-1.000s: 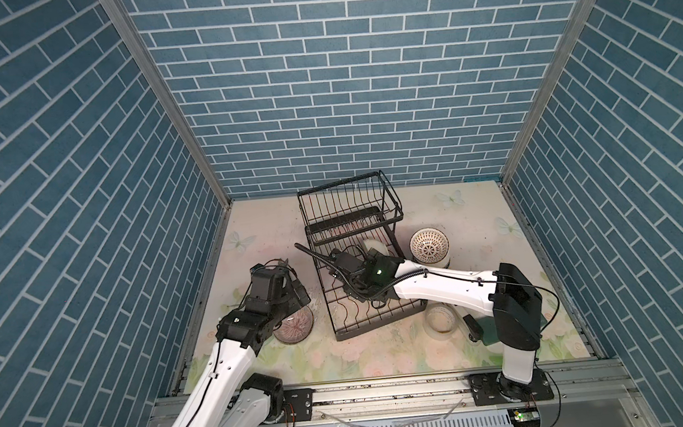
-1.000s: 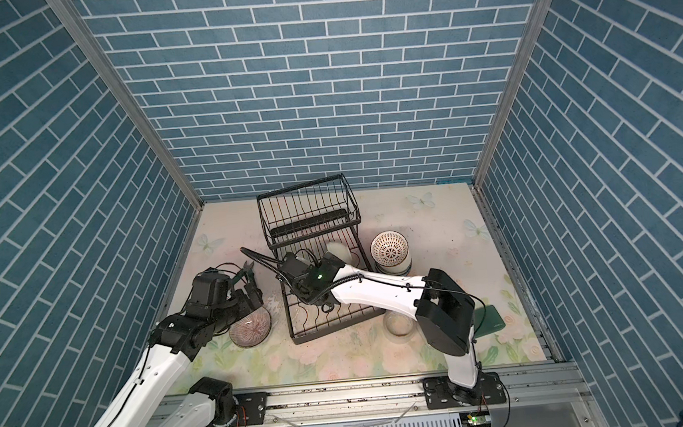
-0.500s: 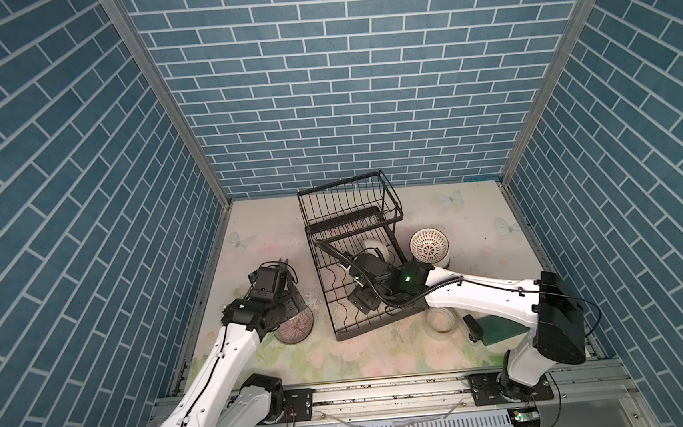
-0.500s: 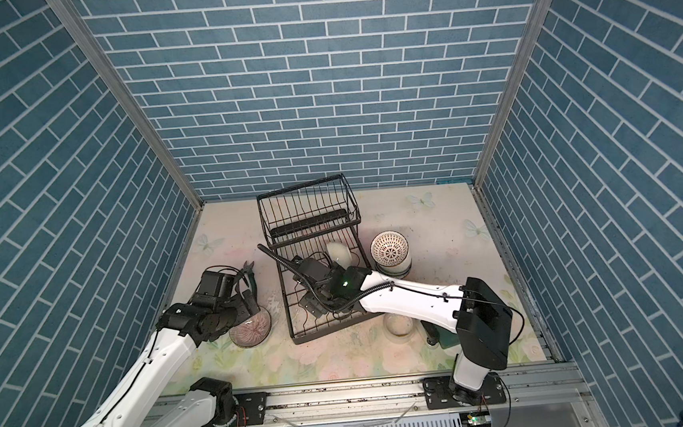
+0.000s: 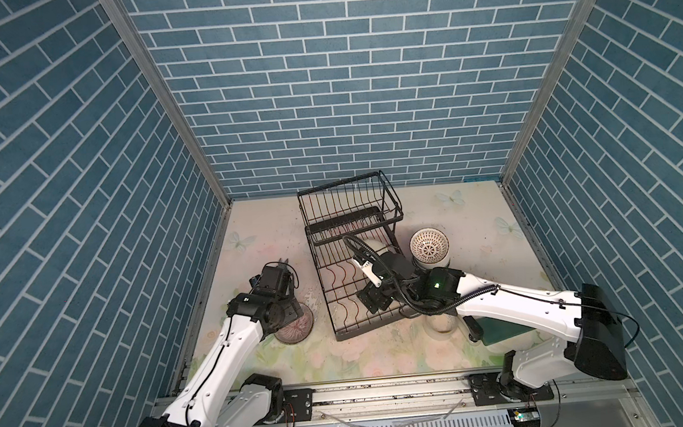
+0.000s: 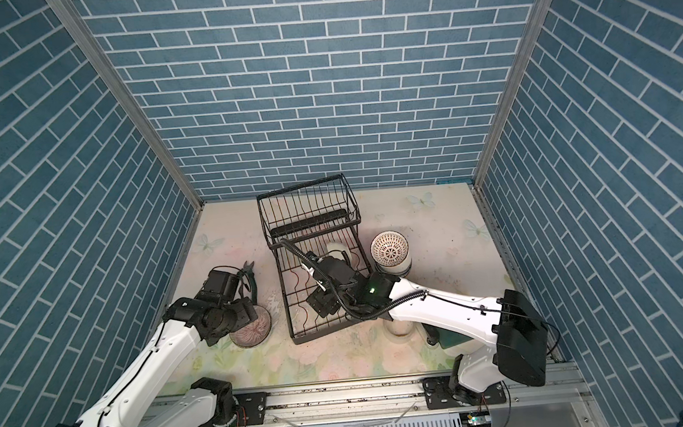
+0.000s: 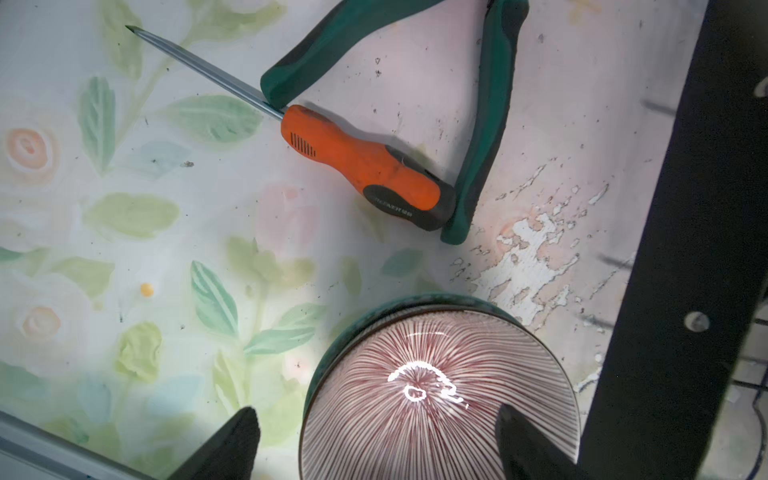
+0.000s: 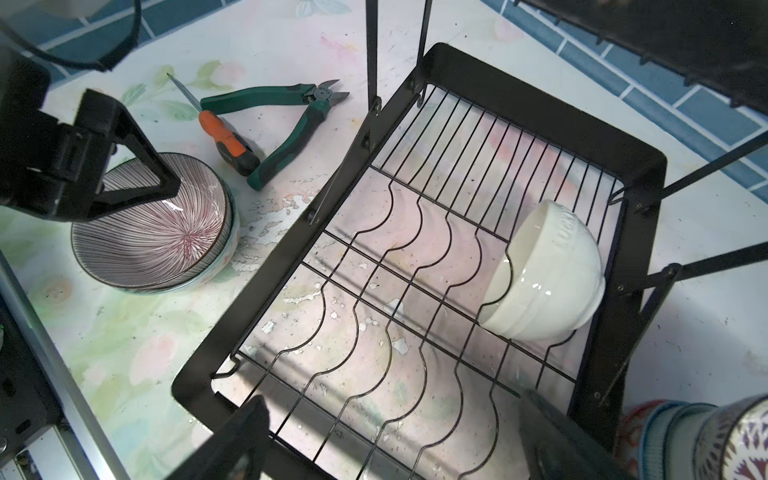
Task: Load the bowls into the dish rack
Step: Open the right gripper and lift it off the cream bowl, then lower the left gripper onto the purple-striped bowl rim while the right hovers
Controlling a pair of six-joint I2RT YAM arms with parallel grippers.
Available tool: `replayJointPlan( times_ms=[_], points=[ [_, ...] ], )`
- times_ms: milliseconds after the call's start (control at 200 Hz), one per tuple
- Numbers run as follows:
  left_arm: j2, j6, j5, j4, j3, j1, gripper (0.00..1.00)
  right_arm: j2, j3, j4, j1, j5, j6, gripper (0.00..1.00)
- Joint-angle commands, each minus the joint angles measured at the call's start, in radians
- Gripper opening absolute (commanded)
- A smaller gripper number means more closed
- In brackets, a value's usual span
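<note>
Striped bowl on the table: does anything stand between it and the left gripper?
Nothing visible does. The open left gripper straddles the rim of the striped bowl; the screwdriver and pliers lie apart from it.

Beside the dish rack point(image 5: 344, 219), the left arm point(image 5: 233, 348) covers roughly half of the striped bowl point(image 5: 297, 330) in both top views. At the rack's near corner, the right arm point(image 5: 518, 305) hides part of a pale bowl point(image 5: 440, 325) and of a green object point(image 5: 497, 332) that cannot be identified. Just outside the rack, a patterned bowl point(image 8: 706, 440) is cut off by the edge of the right wrist view.
</note>
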Motion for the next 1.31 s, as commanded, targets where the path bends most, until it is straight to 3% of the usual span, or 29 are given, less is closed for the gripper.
replayJointPlan(
  times_ms=[0, 715, 1300],
  points=[
    [0.007, 0.003, -0.003, -0.013, -0.011, 0.006, 0.87, -0.025, -0.037, 0.042, -0.012, -0.014, 0.037, 0.93],
    [0.056, 0.019, -0.009, 0.06, -0.065, 0.008, 0.62, 0.018, -0.022, 0.039, -0.04, -0.062, 0.049, 0.92],
    [0.037, 0.029, 0.003, 0.1, -0.077, 0.013, 0.34, 0.056, -0.016, 0.032, -0.044, -0.048, 0.073, 0.92]
  ],
)
